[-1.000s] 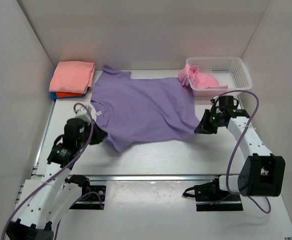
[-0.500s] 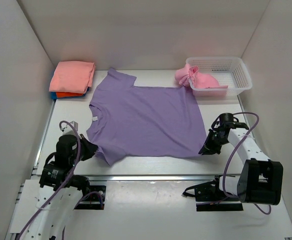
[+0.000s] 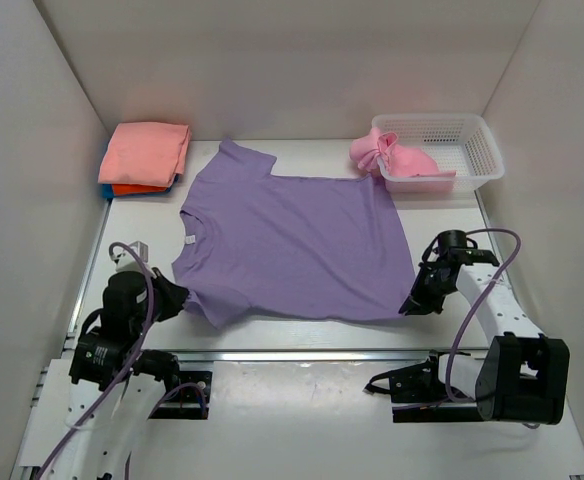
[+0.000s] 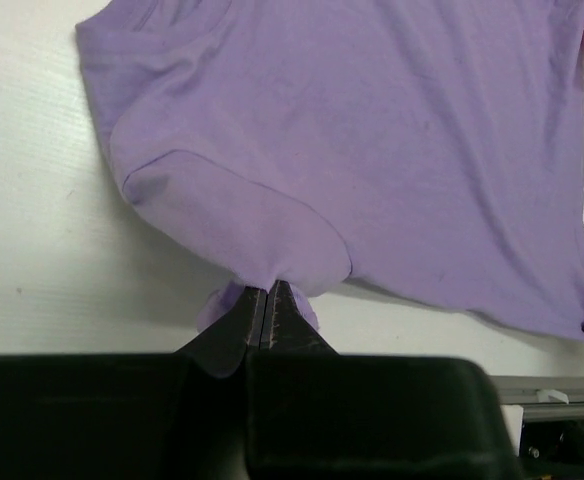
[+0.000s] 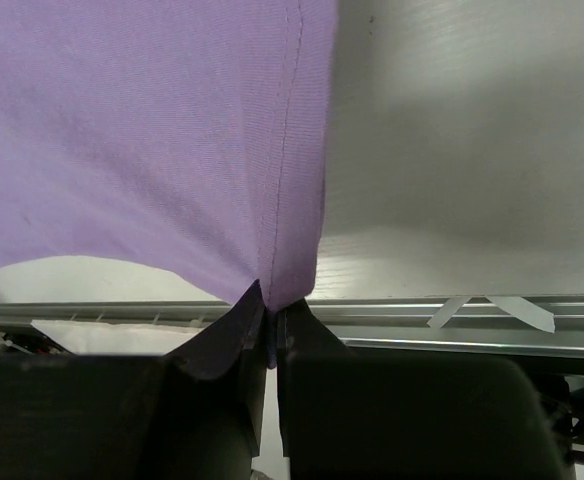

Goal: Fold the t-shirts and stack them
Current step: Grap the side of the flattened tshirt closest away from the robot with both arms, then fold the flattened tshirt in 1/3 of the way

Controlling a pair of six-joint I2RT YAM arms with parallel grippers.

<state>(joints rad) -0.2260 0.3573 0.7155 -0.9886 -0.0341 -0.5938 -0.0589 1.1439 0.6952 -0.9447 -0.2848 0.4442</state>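
The lavender-purple t-shirt (image 3: 292,240) lies spread flat on the white table, neck to the left. My left gripper (image 3: 177,298) is shut on its near sleeve (image 4: 237,215), at the shirt's near left corner. My right gripper (image 3: 412,303) is shut on the hem's near right corner (image 5: 272,270). A folded salmon-pink t-shirt (image 3: 144,152) lies on top of an orange one (image 3: 132,189) and a blue one (image 3: 105,186) at the far left. A light pink t-shirt (image 3: 397,158) hangs out of the basket.
The white mesh basket (image 3: 467,145) stands at the far right. White walls close in the table on the left, back and right. A metal rail (image 3: 302,355) runs along the table's near edge.
Both grippers have pulled the purple shirt toward the near edge, and it now lies flatter and more spread out.
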